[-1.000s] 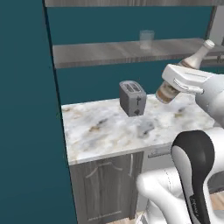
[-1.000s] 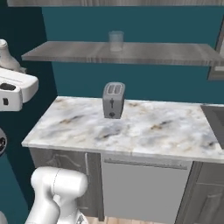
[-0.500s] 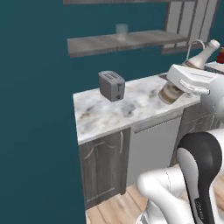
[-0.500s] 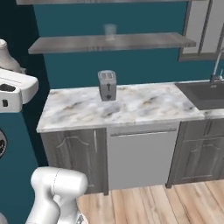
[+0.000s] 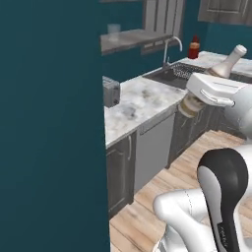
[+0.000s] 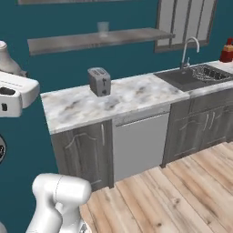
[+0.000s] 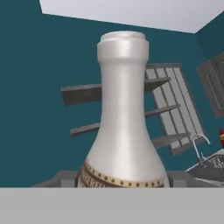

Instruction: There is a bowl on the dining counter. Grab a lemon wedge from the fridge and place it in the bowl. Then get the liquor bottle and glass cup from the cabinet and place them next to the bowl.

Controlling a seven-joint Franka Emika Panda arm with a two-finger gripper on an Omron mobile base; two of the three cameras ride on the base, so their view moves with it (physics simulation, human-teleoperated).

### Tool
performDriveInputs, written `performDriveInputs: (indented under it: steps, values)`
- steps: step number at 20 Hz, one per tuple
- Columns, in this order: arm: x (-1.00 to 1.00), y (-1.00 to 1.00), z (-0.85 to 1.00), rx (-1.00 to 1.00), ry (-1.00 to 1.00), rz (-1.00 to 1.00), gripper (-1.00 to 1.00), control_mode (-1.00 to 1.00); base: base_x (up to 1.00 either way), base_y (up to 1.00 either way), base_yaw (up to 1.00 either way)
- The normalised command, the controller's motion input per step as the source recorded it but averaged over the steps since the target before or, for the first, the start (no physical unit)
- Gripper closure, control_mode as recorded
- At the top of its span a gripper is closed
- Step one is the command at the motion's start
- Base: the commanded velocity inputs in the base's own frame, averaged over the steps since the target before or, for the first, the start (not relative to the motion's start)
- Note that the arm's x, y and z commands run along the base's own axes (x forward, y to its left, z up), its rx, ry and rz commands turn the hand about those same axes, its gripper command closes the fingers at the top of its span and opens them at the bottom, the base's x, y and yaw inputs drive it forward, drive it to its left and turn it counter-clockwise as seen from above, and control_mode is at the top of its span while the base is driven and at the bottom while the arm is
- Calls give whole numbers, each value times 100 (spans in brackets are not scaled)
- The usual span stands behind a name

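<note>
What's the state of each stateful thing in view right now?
liquor bottle: gripped in the pincer, carried tilted, off the counter.
glass cup: upright on the wall shelf, not yet fetched.
toaster: upright on the counter.
red bottle: upright beside the sink.

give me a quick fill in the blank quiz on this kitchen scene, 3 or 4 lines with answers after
1. The claw is closed on a pale, long-necked liquor ____.
2. The clear glass cup stands on a grey wall ____.
3. The silver toaster sits on the marble ____.
4. The curved faucet rises behind the ____.

Missing words: bottle; shelf; counter; sink
</note>
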Motion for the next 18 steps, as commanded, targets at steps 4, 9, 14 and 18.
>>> performDriveInputs:
  steps: [4, 9, 14, 18]
  values:
    - [0, 0, 0, 0, 0, 0, 100, 100, -65, 64, -41]
    - [0, 0, 0, 0, 0, 0, 100, 100, -94, 51, -37]
    - [0, 0, 0, 0, 0, 0, 100, 100, -100, 46, -34]
    - [0, 0, 0, 0, 0, 0, 100, 100, -100, 26, -28]
